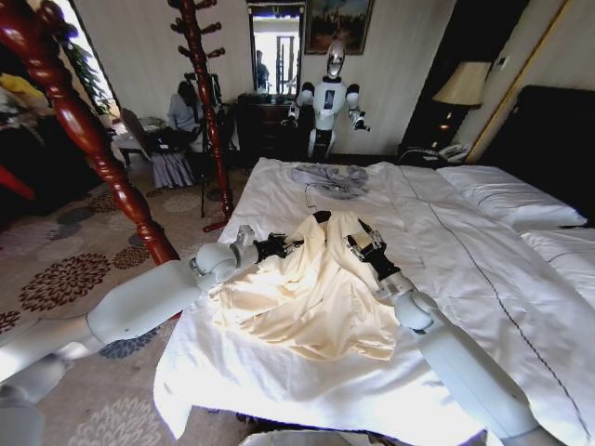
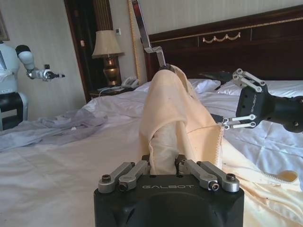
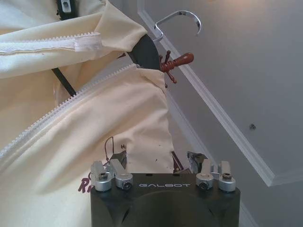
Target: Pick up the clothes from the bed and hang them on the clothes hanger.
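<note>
Two grippers work at the middle of the bed (image 1: pixel 483 279), one on each side of a raised fold of the cream-yellow shirt (image 1: pixel 311 297). Left gripper (image 2: pixel 163 165): fingers closed onto the fabric, which rises in a peak directly from between them. Right gripper (image 3: pixel 158 161): fingers parted, cloth edge lying against them; whether they pinch it cannot be told. In the left wrist view the right gripper stands just beside the lifted shoulder with its fingers apart.

Black clothes hanger (image 3: pixel 144 52): already inside the neck of the shirt, its silver wire hook (image 3: pixel 182 19) projecting clear above the collar. Judged progress: shirt partly threaded onto the hanger, one shoulder draped, the zip front open and the lower part spread on the sheet; seating the second shoulder and lifting clear remain.

Surface: white sheets, slightly creased, with a thin dark stitched line. Beyond the shirt lies a grey-blue garment (image 1: pixel 330 178); white pillows (image 1: pixel 502 190) and a dark headboard (image 2: pixel 227 42) follow. Farther off stand a turned wooden coat stand (image 1: pixel 209 111), a bedside lamp (image 1: pixel 463 85) and a second white robot (image 1: pixel 327 102) on patterned carpet.
</note>
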You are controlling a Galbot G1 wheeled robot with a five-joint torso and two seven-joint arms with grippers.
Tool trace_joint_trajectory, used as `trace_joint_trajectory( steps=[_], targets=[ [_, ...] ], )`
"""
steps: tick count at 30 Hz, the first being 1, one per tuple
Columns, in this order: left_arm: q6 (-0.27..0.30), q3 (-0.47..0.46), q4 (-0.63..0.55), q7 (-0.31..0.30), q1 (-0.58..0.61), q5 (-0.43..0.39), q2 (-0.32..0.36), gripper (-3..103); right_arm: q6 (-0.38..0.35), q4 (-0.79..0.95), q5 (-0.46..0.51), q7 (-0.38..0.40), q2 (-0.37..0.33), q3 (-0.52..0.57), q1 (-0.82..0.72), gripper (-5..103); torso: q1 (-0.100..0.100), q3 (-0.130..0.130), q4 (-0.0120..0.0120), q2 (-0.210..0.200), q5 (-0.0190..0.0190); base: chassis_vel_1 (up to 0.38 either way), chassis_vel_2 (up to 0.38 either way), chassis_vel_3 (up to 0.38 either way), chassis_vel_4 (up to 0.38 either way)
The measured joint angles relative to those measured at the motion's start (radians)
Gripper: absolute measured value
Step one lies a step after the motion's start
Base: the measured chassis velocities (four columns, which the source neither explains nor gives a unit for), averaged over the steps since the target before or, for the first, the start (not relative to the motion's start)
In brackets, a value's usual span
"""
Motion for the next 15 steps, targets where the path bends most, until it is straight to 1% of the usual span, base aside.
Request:
trace_joint_trajectory(
  steps=[3,4,5,6,9,10,12,13,15],
  targets=[
    [-0.002,-0.009,-0.003,-0.004,0.009,0.005,0.002,18,-0.008,0.007,0.023,0.002,-0.002,0.011,-0.010,73,0.000,0.000,-0.0003,0.000,0.0001,0.000,0.000,0.000,0.000],
    [-0.003,-0.012,-0.004,-0.006,0.012,0.007,0.003,18,-0.011,0.011,0.036,0.002,-0.003,0.016,-0.014,84,0.000,0.000,-0.0003,0.000,0.0001,0.000,0.000,0.000,0.000],
    [-0.005,-0.017,-0.004,-0.009,0.016,0.015,0.004,18,-0.018,0.023,0.061,0.003,-0.006,0.024,-0.023,84,0.000,0.000,-0.0002,0.000,0.0001,0.000,0.000,0.000,0.000],
    [-0.008,-0.020,-0.002,-0.012,0.018,0.022,0.005,18,-0.025,0.038,0.084,0.003,-0.012,0.032,-0.033,94,0.000,0.000,-0.0001,0.000,0.0000,0.000,0.000,0.000,0.000],
    [-0.011,-0.027,0.001,-0.018,0.021,0.031,0.008,18,-0.033,0.060,0.112,0.004,-0.021,0.043,-0.051,94,0.000,0.000,-0.0001,0.000,0.0000,0.000,0.000,0.000,0.000],
    [-0.012,-0.034,0.002,-0.022,0.025,0.034,0.009,18,-0.037,0.075,0.133,0.005,-0.026,0.050,-0.064,99,0.000,0.000,-0.0001,0.000,0.0001,0.000,0.000,0.000,0.000],
    [-0.013,-0.045,0.003,-0.029,0.031,0.037,0.011,18,-0.052,0.110,0.190,0.009,-0.037,0.062,-0.097,100,0.000,0.000,-0.0001,0.000,0.0001,0.000,0.000,0.000,0.000],
    [-0.013,-0.045,0.003,-0.029,0.031,0.037,0.011,18,-0.052,0.110,0.190,0.009,-0.037,0.062,-0.097,100,0.000,0.000,-0.0001,0.000,0.0001,0.000,0.000,0.000,0.000],
    [-0.015,-0.051,0.004,-0.035,0.034,0.041,0.012,18,-0.069,0.134,0.243,0.013,-0.044,0.070,-0.125,100,0.000,0.000,-0.0001,0.000,0.0001,0.000,0.000,0.000,0.000]
  ],
)
